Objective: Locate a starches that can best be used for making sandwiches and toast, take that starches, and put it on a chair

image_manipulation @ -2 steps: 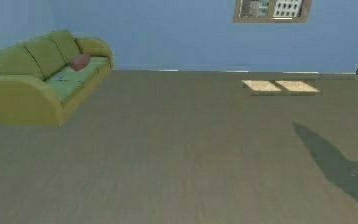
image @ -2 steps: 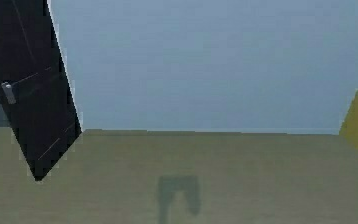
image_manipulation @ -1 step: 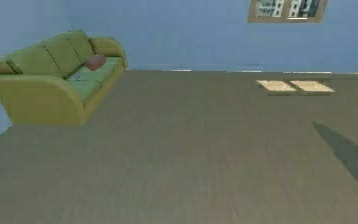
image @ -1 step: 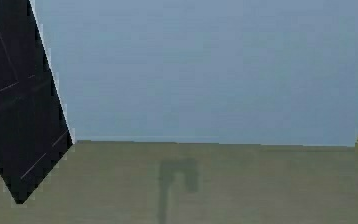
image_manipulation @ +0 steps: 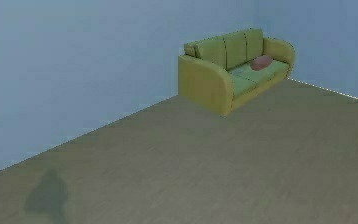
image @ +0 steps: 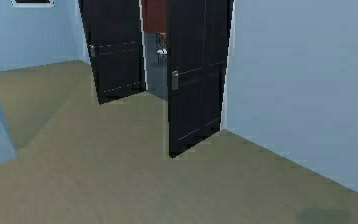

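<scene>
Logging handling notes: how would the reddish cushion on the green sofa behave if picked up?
The reddish cushion looks rounded and soft, so probably floppy and light. Lying on the sofa seat, it seems unlikely to roll.

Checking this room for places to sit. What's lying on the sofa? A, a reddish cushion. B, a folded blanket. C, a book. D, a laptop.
A: a small reddish cushion lies on the seat of the yellow-green sofa, toward the arm side view's right.
</scene>
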